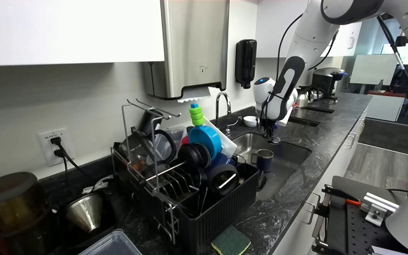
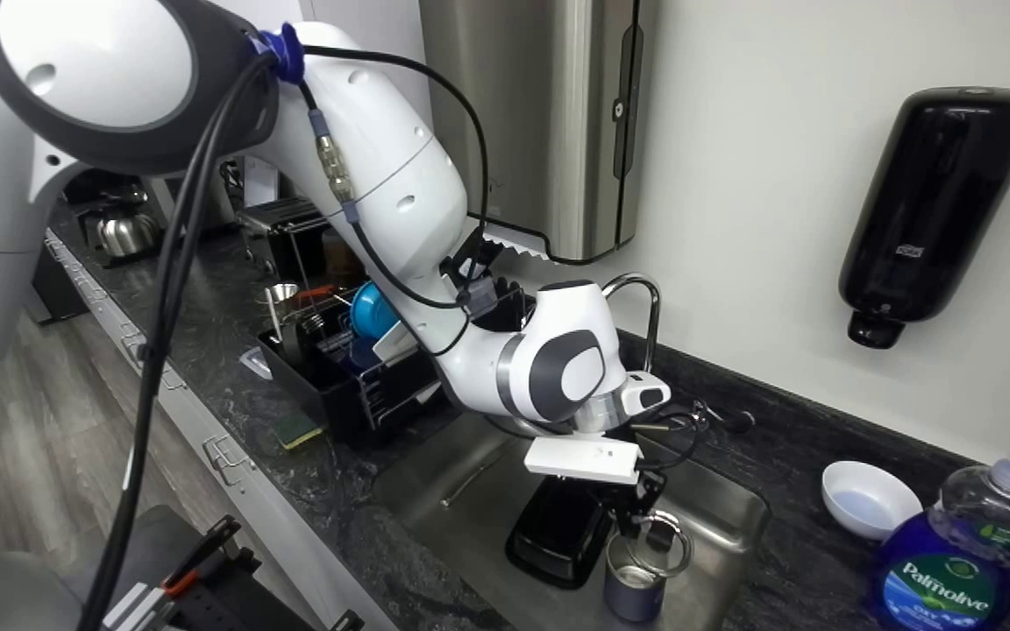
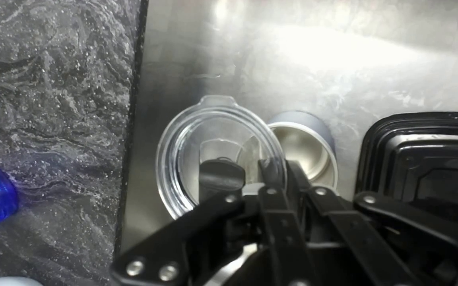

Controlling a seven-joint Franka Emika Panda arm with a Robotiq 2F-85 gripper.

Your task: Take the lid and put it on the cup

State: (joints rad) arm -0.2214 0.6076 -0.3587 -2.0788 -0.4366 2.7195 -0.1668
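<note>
Held lid (image 3: 221,131), offset over the cup (image 2: 634,600)

Dark countertop (image 3: 54,99): its edge runs left of the lid in your wrist view.
Steel sink (image 1: 283,166): bare floor toward the top of that view gives you open room.
Black container (image 2: 558,535): in the sink, just beside the cup, hemming that side.
Your gripper (image 3: 284,172): clamped on the lid's rim.
Upright cup: stands in the sink, mouth open.
Clear lid: hangs above, overlapping the cup's rim in the wrist view; a strip of steel shows before the countertop edge.
</note>
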